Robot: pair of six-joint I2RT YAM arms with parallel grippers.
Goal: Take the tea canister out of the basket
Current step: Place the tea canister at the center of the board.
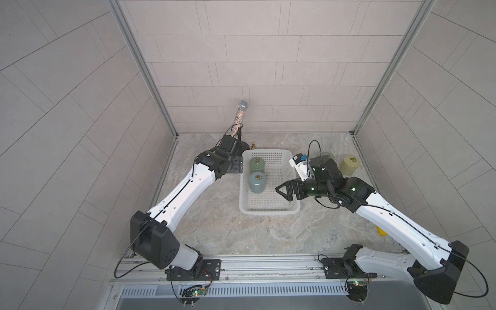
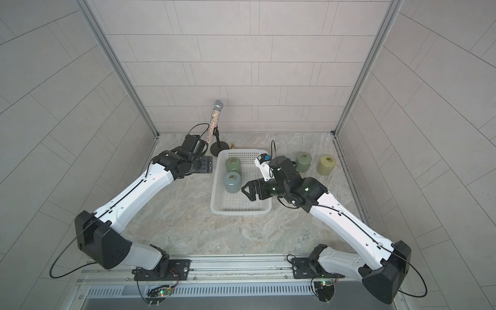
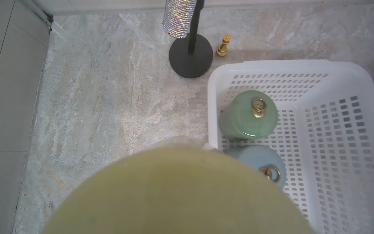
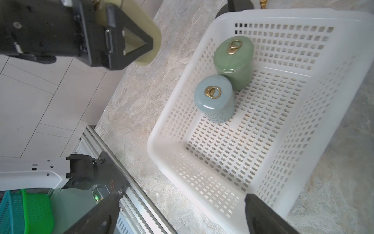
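The white lattice basket sits mid-table. A green tea canister and a blue-grey one stand upright along its left side, each with a brass ring on the lid. My left gripper is just outside the basket's left rim, shut on a pale yellow-green tea canister. In both top views the gripper hides that canister. My right gripper hangs open over the basket's right side, nothing between its fingers.
Three more canisters stand right of the basket: yellow, green, and a blue-grey one partly hidden by my right arm. A glittery microphone on a black stand and a small gold piece sit behind the basket.
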